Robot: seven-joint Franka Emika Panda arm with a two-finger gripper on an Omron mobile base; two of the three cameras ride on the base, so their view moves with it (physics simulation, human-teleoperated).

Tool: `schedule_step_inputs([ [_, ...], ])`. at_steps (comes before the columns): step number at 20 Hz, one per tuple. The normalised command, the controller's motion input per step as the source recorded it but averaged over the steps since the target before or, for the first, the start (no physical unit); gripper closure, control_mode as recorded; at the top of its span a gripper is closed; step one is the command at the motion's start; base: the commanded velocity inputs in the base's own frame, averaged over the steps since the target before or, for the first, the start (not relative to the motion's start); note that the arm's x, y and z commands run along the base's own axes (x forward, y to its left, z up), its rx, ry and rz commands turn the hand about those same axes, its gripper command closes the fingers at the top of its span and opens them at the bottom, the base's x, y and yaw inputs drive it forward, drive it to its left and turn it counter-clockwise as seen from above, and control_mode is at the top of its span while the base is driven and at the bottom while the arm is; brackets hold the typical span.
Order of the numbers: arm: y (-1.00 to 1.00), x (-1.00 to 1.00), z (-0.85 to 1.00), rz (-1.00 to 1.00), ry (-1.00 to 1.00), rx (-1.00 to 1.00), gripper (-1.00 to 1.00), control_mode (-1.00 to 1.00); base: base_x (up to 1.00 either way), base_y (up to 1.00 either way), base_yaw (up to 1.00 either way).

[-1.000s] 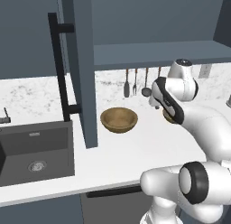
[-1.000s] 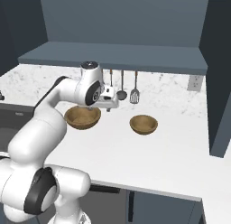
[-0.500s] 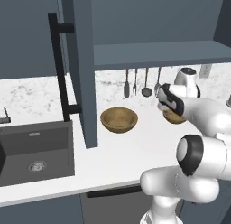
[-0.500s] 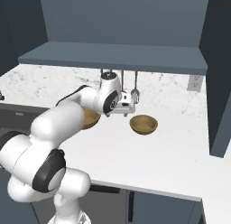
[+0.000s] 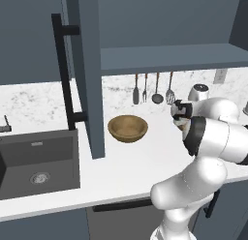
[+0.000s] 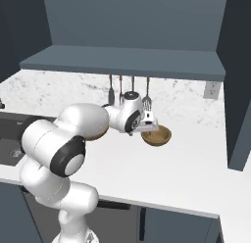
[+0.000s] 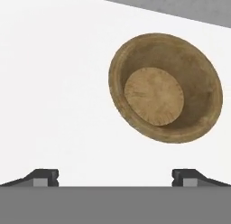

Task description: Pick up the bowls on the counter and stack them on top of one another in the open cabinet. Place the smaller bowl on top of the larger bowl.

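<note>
The larger bowl (image 5: 127, 127) sits on the counter (image 5: 140, 159) just right of the open cabinet door (image 5: 89, 74). The smaller bowl (image 6: 157, 135) rests farther right on the counter (image 6: 171, 171), below the hanging utensils. My gripper (image 6: 147, 124) hovers just left of and above it, pointing down. In the hand view the smaller bowl (image 7: 164, 87) lies up and right of centre, and my gripper (image 7: 115, 178) is open with nothing between its fingertips (image 7: 43, 177). In the left base view my arm hides most of the smaller bowl. The cabinet shelf (image 5: 169, 57) is bare.
A dark sink (image 5: 34, 161) is set into the counter at the left. Several utensils (image 5: 155, 89) hang on the wall under the shelf. The door's black bar handle (image 5: 65, 74) juts out toward me. A wall outlet (image 6: 212, 89) and a second cabinet door (image 6: 238, 90) are at the right.
My arm has swung right, away from the larger bowl, and the gripper has come down next to the smaller bowl. Both bowls stay where they were.
</note>
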Motion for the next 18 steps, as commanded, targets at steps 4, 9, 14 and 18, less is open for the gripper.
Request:
schedule_step_inputs([
  [4, -0.13, 0.53, -0.52, 0.0, 0.0, -0.07, -1.0, -1.0, 0.0, 0.0, 0.0],
  [9, -0.03, 0.64, -0.37, 0.0, 0.01, -0.04, -1.0, -1.0, 0.0, 0.0, 0.0],
  [14, -0.12, 0.51, -0.3, 0.0, 0.0, -0.01, -1.0, -1.0, 0.0, 0.0, 0.0],
  [18, -0.18, 0.35, -0.25, 0.0, 0.0, 0.0, -1.0, -1.0, 0.0, 0.0, 0.0],
])
